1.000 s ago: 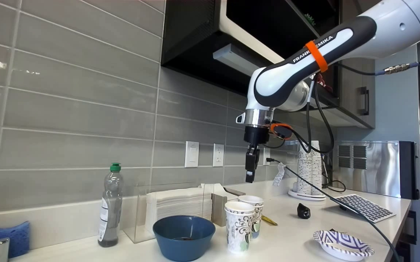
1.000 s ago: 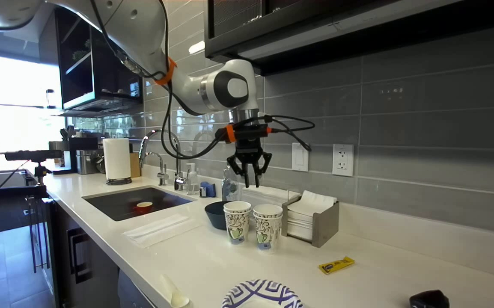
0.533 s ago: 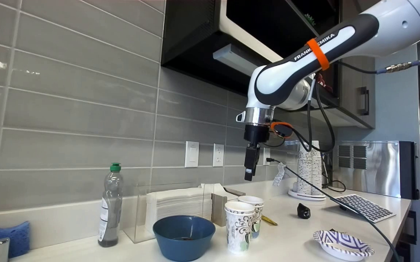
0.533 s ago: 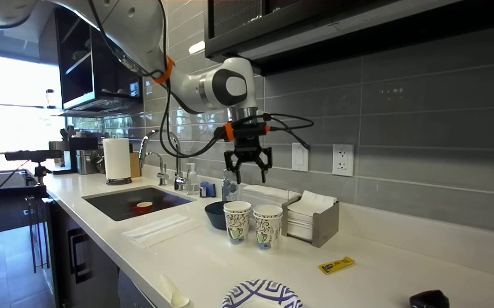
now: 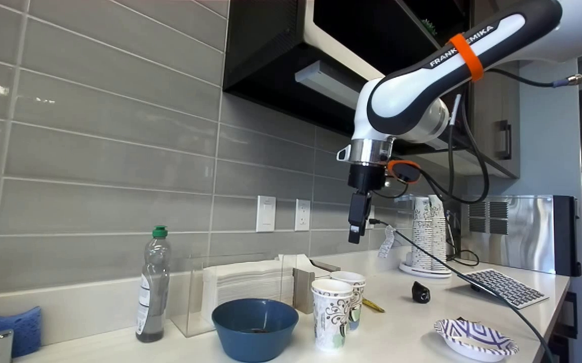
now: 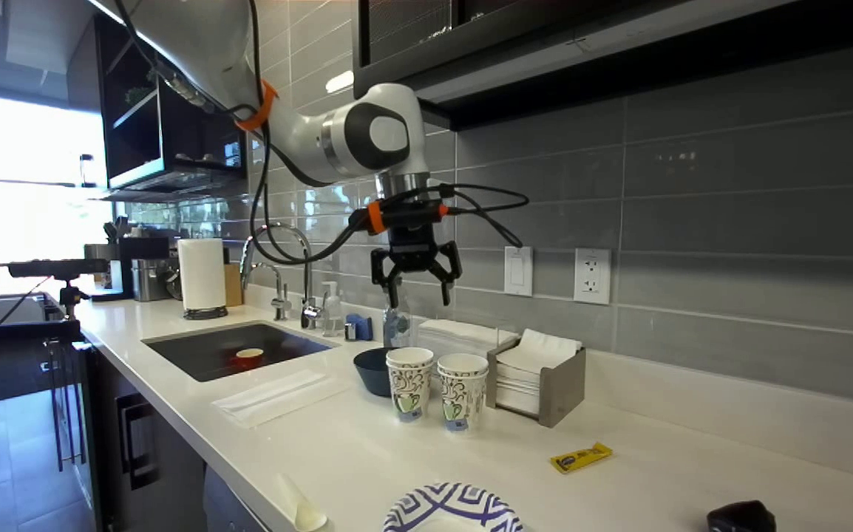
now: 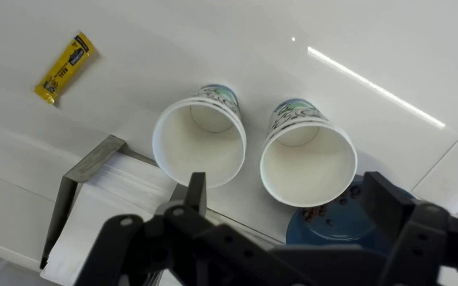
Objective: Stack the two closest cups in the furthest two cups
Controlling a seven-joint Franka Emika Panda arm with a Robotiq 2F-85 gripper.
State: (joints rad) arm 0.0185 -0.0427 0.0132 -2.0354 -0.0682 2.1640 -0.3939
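Two stacks of white patterned paper cups stand upright side by side on the counter, a left stack [image 6: 409,391] and a right stack [image 6: 463,399] in an exterior view. Each shows a double rim, so one cup sits inside another. From above, in the wrist view, the mouths of a left stack [image 7: 201,147] and a right stack [image 7: 308,167] look hollow, and the stacks stand apart. My gripper [image 6: 420,301] hangs well above them, its jaws spread wide with nothing between them. In the wrist view its fingers [image 7: 197,192] frame the space over the right stack and the bowl.
A blue bowl [image 5: 254,327] with small dark bits inside sits close beside the cups. Behind them is a napkin holder [image 6: 563,384]. A yellow packet [image 6: 580,458], a patterned paper plate [image 6: 452,510] and a soap bottle [image 5: 153,287] lie or stand around. Dark cabinets hang overhead.
The jaws have spread from nearly together to wide. My gripper has risen and shifted, leftward in an exterior view showing the sink. Both cup stacks have stayed where they were.
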